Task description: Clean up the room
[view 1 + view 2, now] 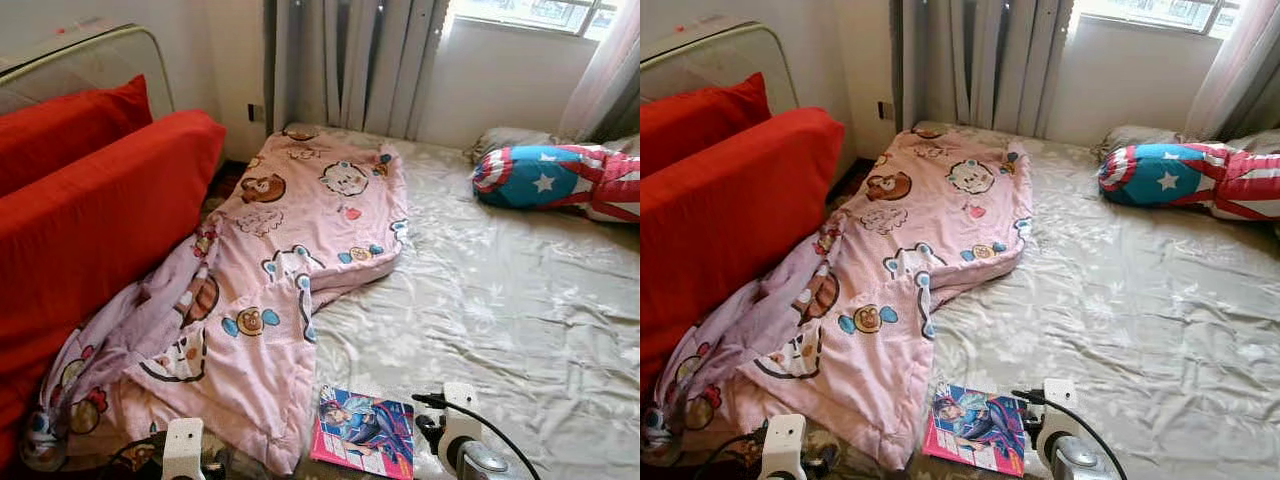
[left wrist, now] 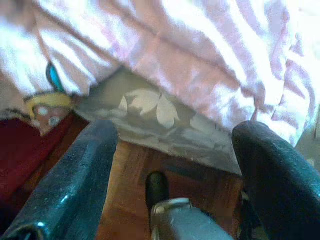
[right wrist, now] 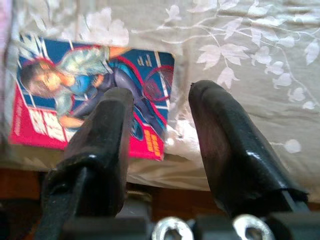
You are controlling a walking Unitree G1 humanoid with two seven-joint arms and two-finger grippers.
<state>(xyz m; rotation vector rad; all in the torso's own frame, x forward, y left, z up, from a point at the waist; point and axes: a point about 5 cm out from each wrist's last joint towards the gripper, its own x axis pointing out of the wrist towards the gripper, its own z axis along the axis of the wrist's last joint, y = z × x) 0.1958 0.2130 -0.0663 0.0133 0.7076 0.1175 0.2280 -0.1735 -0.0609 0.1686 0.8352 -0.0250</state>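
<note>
Bedroom scene from the head camera. Mattress sheet point(image 1: 500, 300), pale with a leaf print, spans the frame. Pink cartoon-print quilt point(image 1: 290, 250) lies rumpled from 12 o'clock down to 7 o'clock, its lower end spilling off the mattress beside the red sofa point(image 1: 90, 220) at 9 o'clock. Star-and-stripe bolster point(image 1: 560, 178) rests at 2 o'clock under the window. Comic book point(image 1: 365, 432) lies flat at 6 o'clock on the sheet, just beside the quilt's hem; its cover shows a drawn figure, and the lettering is too blurred to read. Right gripper point(image 3: 160, 145) hovers well above the mattress, just right of the book, fingers point(image 3: 100, 150) parted and empty. Left gripper point(image 2: 170, 165) hangs at the mattress edge over wooden floor point(image 2: 130, 200), fingers spread wide, holding nothing.
</note>
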